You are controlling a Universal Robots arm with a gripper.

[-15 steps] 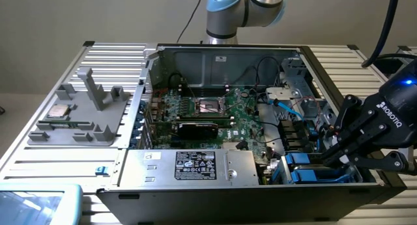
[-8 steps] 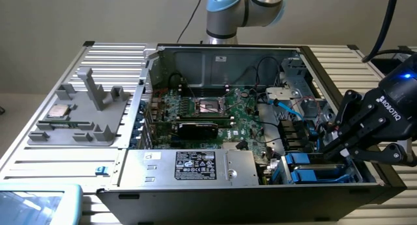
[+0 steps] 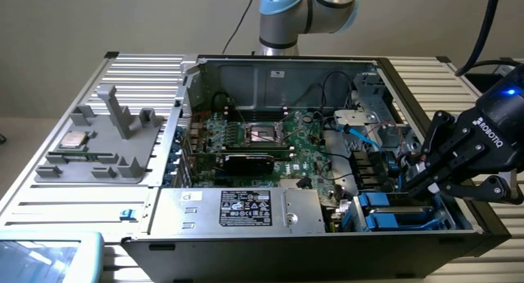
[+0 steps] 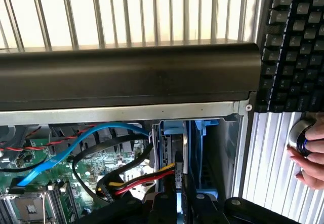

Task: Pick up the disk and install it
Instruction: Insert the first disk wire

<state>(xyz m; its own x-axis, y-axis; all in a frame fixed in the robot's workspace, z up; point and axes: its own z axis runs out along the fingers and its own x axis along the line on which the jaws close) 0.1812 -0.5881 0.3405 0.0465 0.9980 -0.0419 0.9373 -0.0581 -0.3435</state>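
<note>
Blue rails frame the disk (image 4: 177, 145), standing edge-on in the drive bay (image 4: 229, 150) straight ahead of my end effector (image 4: 180, 199); whether I grip it, I cannot tell. Red-and-yellow cables (image 4: 139, 179) just beside could snag it and jam the slide

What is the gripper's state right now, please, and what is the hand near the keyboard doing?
Gripper: closed on the disk, held edge-on.
Person's hand: resting on a round silver object.

Probably a robotics lab: an opened computer case (image 3: 286, 255) on a slatted metal table (image 3: 49, 203), robot arm (image 3: 307, 13) above, keyboard (image 4: 296, 41) nearby.
</note>
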